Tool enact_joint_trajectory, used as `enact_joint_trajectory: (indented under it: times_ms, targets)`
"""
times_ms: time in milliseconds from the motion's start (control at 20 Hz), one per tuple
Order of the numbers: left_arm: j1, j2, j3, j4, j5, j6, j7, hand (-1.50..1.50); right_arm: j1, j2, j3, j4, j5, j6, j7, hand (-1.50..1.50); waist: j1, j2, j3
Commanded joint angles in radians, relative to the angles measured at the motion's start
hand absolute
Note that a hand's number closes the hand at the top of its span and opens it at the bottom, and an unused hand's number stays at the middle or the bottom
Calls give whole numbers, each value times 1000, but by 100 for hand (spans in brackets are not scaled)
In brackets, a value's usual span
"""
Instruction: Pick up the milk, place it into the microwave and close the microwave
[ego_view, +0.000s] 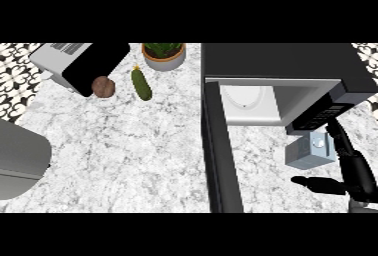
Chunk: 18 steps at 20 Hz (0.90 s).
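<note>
The milk (308, 152) is a small grey-blue carton with a white round cap on top, standing on the table (133, 150) just left of the right hand (353, 172). That hand is open, fingers straight beside the carton, thumb below it. The microwave (280, 75) stands beyond the hand, its door (221, 155) open.

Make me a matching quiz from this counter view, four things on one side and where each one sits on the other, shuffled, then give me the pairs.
Things
1. milk carton
2. cucumber
3. potted plant
4. microwave door

Places
A. at the counter's back edge, left of the microwave
B. swung open, reaching toward the view's lower edge
C. beside the right hand, in front of the microwave's keypad
D. lying next to a brown potato

Pairs: 1-C, 2-D, 3-A, 4-B
</note>
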Motion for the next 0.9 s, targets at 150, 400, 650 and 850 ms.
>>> enact_joint_trajectory:
  times_ms: [150, 400, 650, 850]
  targets:
    - [70, -4, 22, -120, 108, -25, -2, -150, -58, -18, -35, 209, 24, -28, -132, -150, 5, 2, 2]
    - [27, -4, -8, -105, 80, -4, 27, -150, -98, -11, -28, 321, 66, -74, -232, -150, 3, 4, 2]
    - [12, 4, 35, -49, 91, -36, -19, -150, -174, -28, -40, 408, 50, -40, -236, 150, 11, 5, 2]
    - [6, -1, 24, -48, 92, -35, -5, -150, -206, -66, -27, 469, 54, 25, -329, 150, 14, 5, 2]
